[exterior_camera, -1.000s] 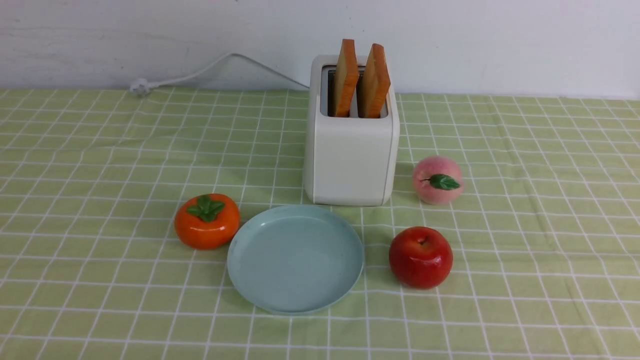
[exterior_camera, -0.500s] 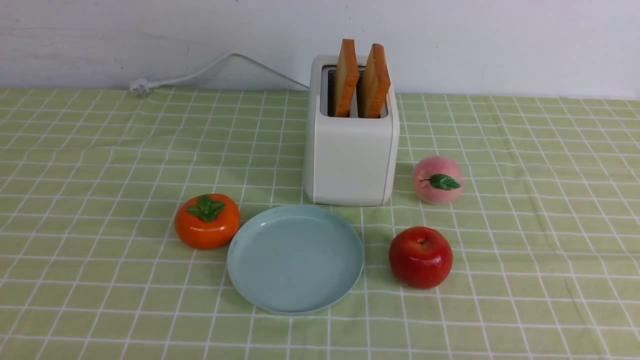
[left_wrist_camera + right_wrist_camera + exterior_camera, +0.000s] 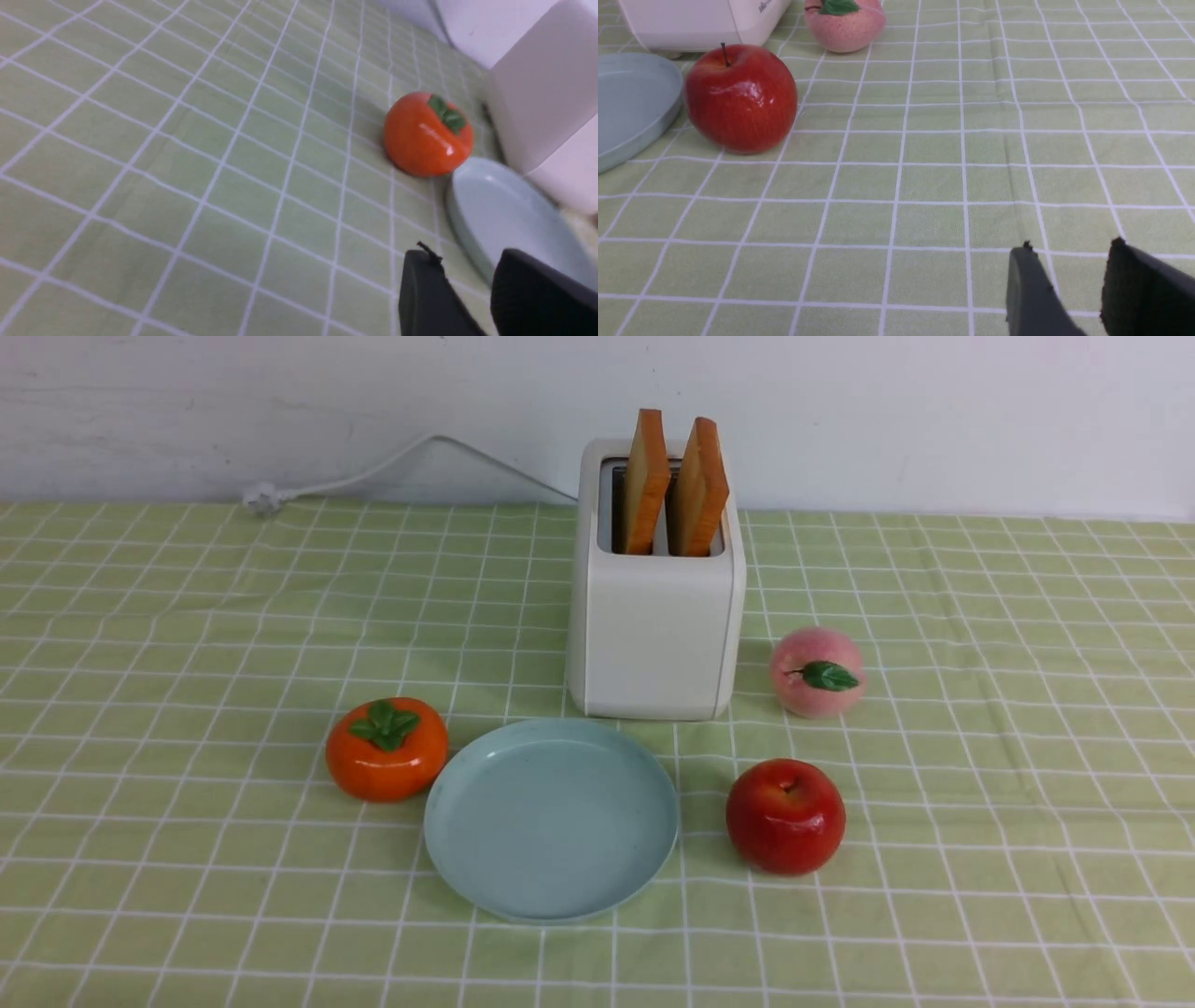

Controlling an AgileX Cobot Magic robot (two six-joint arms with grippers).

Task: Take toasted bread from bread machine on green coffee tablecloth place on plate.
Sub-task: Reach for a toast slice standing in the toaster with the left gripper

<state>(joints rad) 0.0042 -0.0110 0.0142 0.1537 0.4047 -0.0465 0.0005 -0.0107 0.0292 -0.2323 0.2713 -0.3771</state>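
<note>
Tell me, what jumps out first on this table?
Two slices of toast stick up from the white toaster at the back middle. In front of it sits an empty blue plate, with a shiny red apple to its right and an orange fruit to its left.

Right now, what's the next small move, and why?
Probably lift the left claw toward the left toast slice: it and the right toast slice sit in the bread machine, the plate is bare, and that claw hangs low, open, empty.
</note>
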